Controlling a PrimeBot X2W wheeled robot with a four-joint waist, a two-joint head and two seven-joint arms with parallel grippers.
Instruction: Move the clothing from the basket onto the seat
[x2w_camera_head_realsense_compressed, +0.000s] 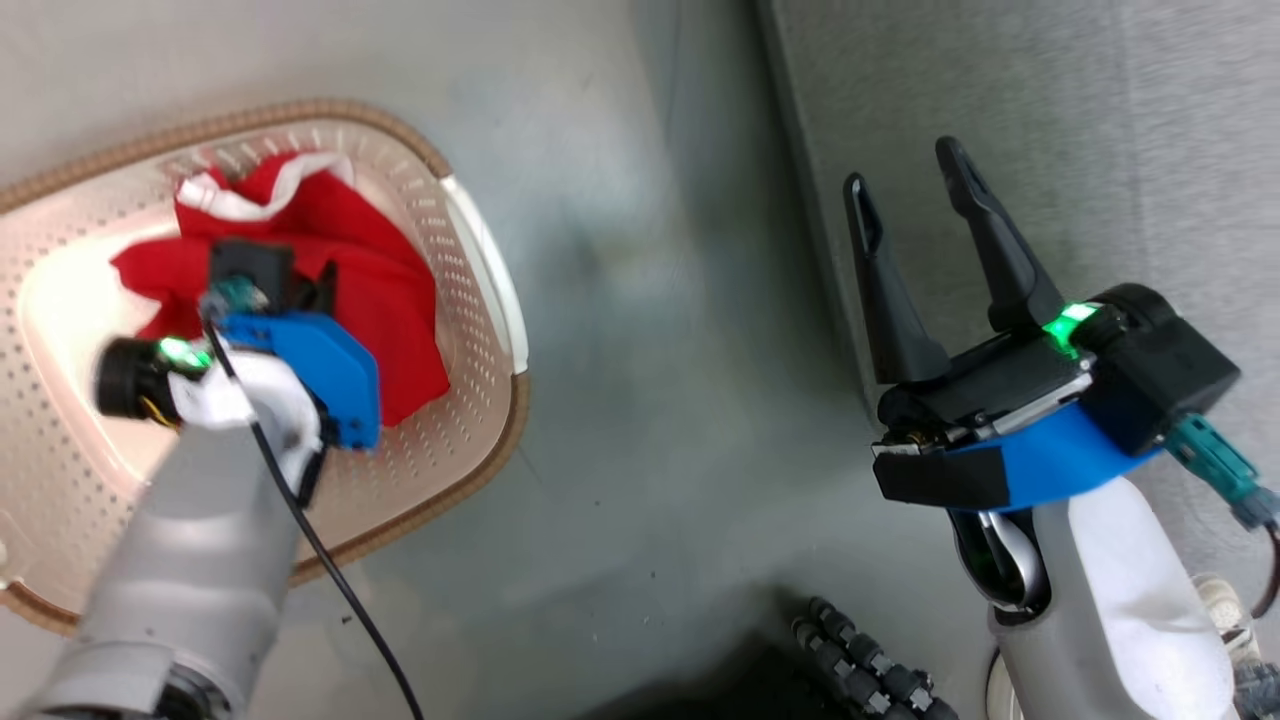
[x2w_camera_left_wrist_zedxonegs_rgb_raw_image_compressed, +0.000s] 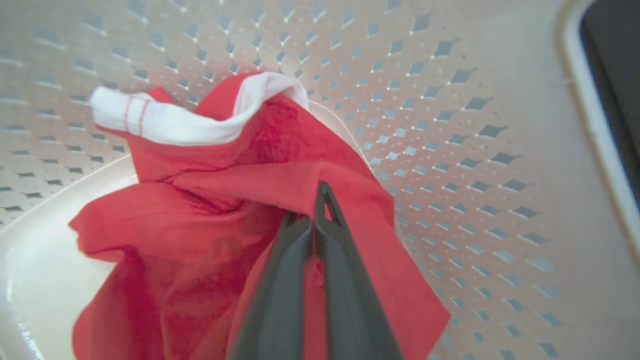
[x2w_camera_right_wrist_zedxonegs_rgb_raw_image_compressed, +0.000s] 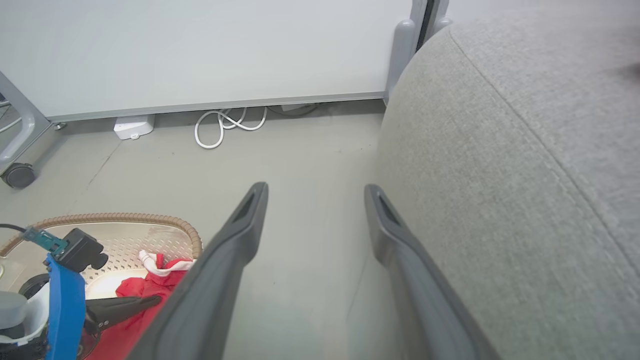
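The clothing lay in the basket, which stood on the floor at the left. The seat stood at the right — well apart, floor between them.

The basket is being viewed downward from the head, close-up from the left wrist, distantly from the right.

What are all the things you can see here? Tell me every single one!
clothing: one heap, red with white trim, in the basket
basket: one, cream with brown rim, on the floor
seat: one, light grey, on the right
floor: grey, between the basket and the seat
cable: one, white, looped by the wall
box: one, white, beside the cable
wheel: one, dark, on the floor
left hand: dark fingers, shut on the clothing
right hand: dark fingers, open, by the seat
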